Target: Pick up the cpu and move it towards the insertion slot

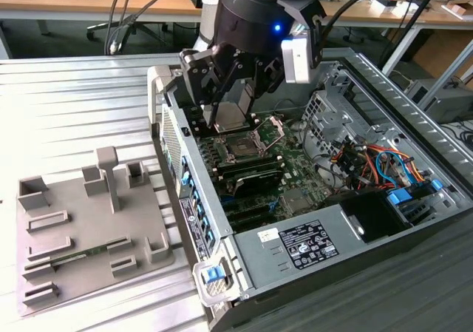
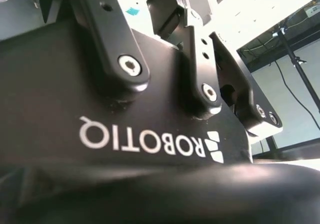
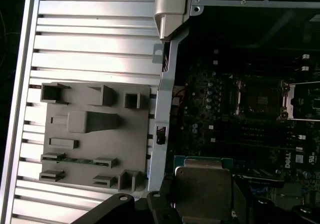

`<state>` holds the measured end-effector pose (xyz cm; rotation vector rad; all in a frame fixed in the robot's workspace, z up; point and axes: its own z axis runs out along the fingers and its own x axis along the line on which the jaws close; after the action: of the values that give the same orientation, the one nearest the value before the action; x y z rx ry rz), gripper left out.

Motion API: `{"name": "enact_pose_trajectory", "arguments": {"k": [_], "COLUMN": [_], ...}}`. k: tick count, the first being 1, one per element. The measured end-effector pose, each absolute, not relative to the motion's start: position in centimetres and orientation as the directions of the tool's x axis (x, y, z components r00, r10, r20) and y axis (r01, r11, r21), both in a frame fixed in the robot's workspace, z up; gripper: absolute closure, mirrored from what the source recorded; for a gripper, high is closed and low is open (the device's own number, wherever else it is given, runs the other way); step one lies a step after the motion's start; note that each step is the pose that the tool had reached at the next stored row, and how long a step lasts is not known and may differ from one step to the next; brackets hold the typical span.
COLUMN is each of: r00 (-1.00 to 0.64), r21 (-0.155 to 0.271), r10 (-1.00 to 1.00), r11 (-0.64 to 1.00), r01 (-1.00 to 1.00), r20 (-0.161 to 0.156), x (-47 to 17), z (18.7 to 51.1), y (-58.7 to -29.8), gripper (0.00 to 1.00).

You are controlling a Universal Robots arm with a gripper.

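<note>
Exterior view: the gripper [image 1: 233, 119] hangs inside the open case [image 1: 222, 225], pinching the cpu [image 1: 236, 114] by its edges. The cpu is over the motherboard [image 1: 284, 173], near the slot [image 1: 240, 147] and clear of it. The slot's bracket [image 1: 273, 129] stands raised. A grey tray [image 1: 89, 221] lies on the slatted desk [image 1: 74, 110] beside the case wall.

Second wrist view: the gripper's black linkage [image 2: 195, 59] appears close up.

First wrist view: the cpu [image 3: 202, 191], silvery top showing, sits clamped between the fingers [image 3: 239, 196], apart from the slot [image 3: 260, 98].
</note>
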<state>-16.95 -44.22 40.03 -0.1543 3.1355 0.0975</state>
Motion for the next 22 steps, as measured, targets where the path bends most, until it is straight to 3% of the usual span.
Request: {"name": "enact_pose_trajectory", "arguments": {"k": [22], "r00": [-0.995], "r21": [0.062], "r10": [-0.098], "r11": [0.993], "r01": [-0.098], "r20": [-0.004], "x": [-14.5], "z": [40.0], "y": [-44.2], "gripper": [0.45]}}
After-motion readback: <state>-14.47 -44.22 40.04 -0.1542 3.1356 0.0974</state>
